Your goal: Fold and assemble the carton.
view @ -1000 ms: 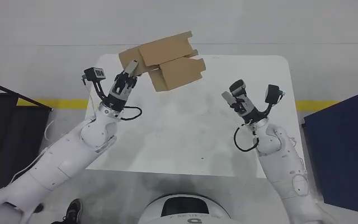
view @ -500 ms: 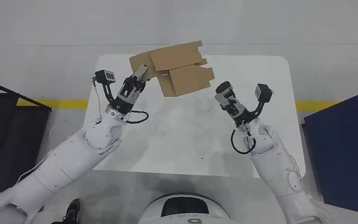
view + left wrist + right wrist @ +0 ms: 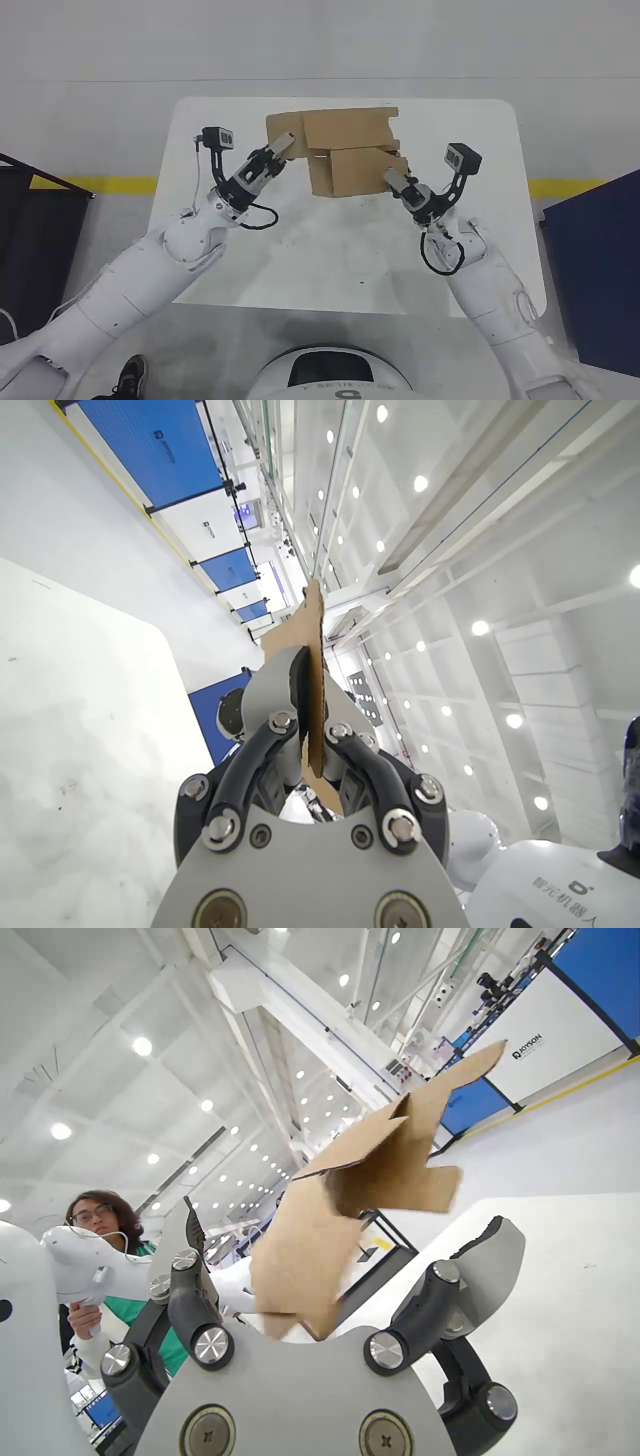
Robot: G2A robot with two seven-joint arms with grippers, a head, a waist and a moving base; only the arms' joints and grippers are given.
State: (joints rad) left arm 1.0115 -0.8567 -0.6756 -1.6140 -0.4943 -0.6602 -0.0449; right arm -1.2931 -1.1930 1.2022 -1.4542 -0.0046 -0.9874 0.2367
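We see the white counter (image 3: pixel 330 250) from above. The brown carton (image 3: pixel 345 150) is just inside its twelve o'clock edge, partly unfolded, with its flaps loose. Our left end effector (image 3: pixel 283 150) sits at the carton's nine o'clock side, its fingers pressed together on the edge of a cardboard flap. Our right end effector (image 3: pixel 397 182) sits at the carton's four o'clock corner. Its fingers are spread wide, and a flap lies between them unclamped.
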